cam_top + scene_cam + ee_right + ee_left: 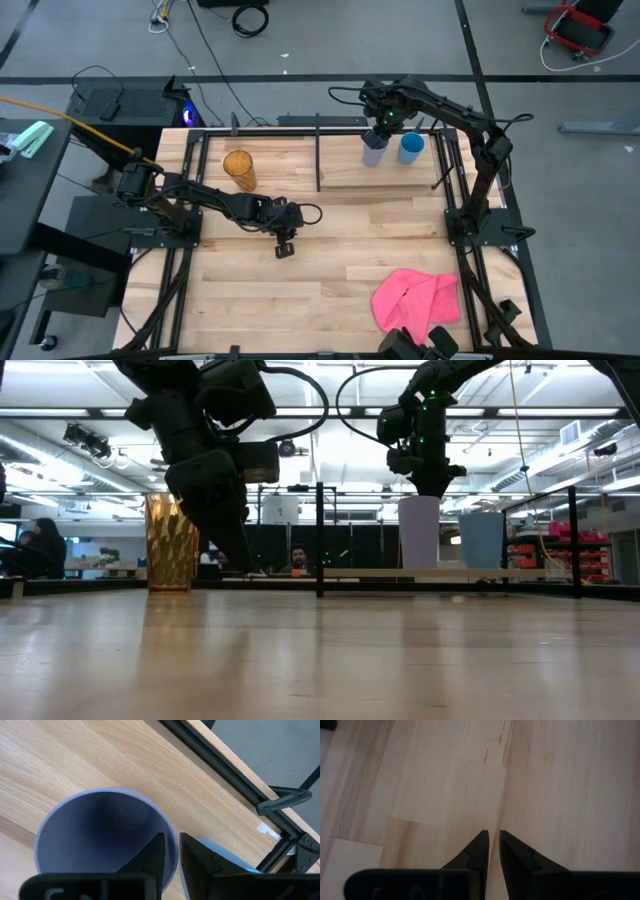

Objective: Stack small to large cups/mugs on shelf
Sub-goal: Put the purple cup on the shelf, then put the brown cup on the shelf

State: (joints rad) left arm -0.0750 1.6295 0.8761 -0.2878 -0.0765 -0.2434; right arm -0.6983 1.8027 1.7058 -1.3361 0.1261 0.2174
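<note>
The lavender-blue cup (374,150) stands upright on the pale shelf board (345,172) at the far right. The short bright blue cup (411,148) stands just right of it. The amber ribbed tumbler (238,170) stands upright at the far left, left of the board. My right gripper (171,849) is above the lavender cup (100,835), opening at its rim. My left gripper (285,245) is at mid-table, slightly open and empty, its tips (494,837) pointing down at the bare wood. My right gripper is at the lavender cup's rim (167,832) on the side facing the blue cup (225,857), not gripping it, one finger to each side of the rim. The fingers come from above, pointing down. The cup is upright with its base on the shelf board (420,568).
Black rods and upright posts (318,150) frame the shelf. A pink cloth (415,300) lies near the front right. The wide tabletop (330,270) between my left gripper and the cloth is bare wood.
</note>
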